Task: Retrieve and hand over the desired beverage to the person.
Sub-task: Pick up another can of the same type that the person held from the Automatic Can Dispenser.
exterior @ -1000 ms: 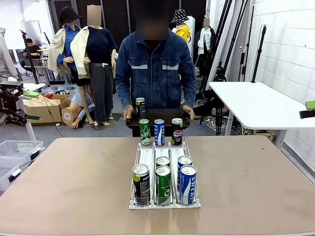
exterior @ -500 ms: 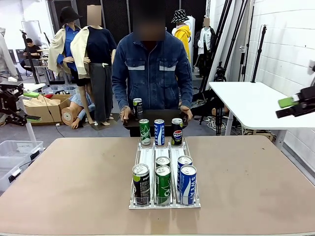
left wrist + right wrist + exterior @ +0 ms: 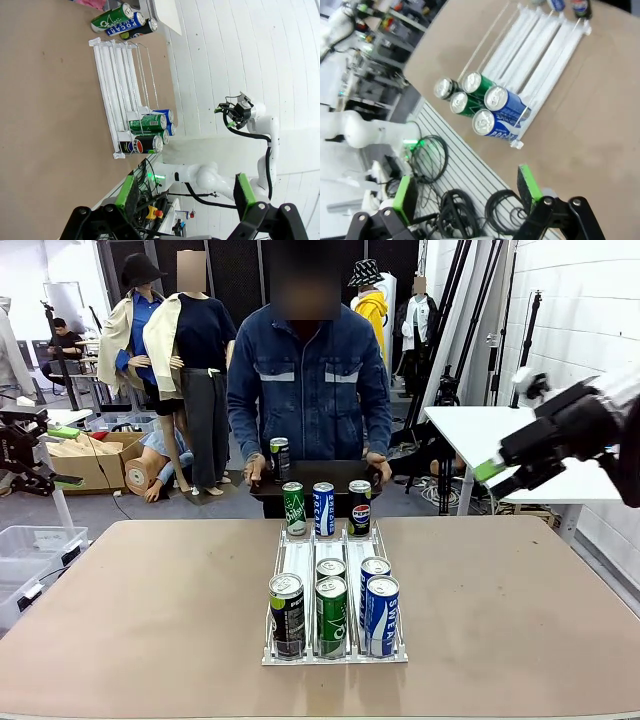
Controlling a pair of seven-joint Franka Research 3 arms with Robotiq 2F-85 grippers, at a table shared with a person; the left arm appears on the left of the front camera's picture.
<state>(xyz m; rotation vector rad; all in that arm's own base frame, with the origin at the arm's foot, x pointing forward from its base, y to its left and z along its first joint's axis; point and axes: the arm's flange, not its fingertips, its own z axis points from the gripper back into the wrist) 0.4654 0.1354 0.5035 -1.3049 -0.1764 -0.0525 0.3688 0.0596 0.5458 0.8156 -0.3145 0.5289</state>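
— Where do the drinks stand?
— Five are in the rack [image 3: 300, 552] on the table [image 3: 150, 600]. A black can [image 3: 287, 614] is in the left lane at the near end. Two green cans [image 3: 331, 612] stand one behind the other in the middle lane, and two blue cans [image 3: 381, 612] stand likewise in the right lane. Just past the rack's far end three more stand upright in a row: a Sprite [image 3: 293, 508], a Pocari [image 3: 324, 509] and a Pepsi [image 3: 360, 507].
— And the person [image 3: 310, 390]?
— At the far side, with a hand [image 3: 258, 472] at each end of a black tray [image 3: 325, 476] held at the table's edge. A dark can [image 3: 281, 458] stands upright at the tray's left end, just beside that hand.
— The right gripper [image 3: 505, 478]?
— High up, off to the right of the table, well apart from every can. Its fingers are spread with nothing between them. Its wrist view looks down on the rack's near end.
— The left gripper [image 3: 185, 192]?
— Spread and empty too. In its wrist view the rack lies well off across the table
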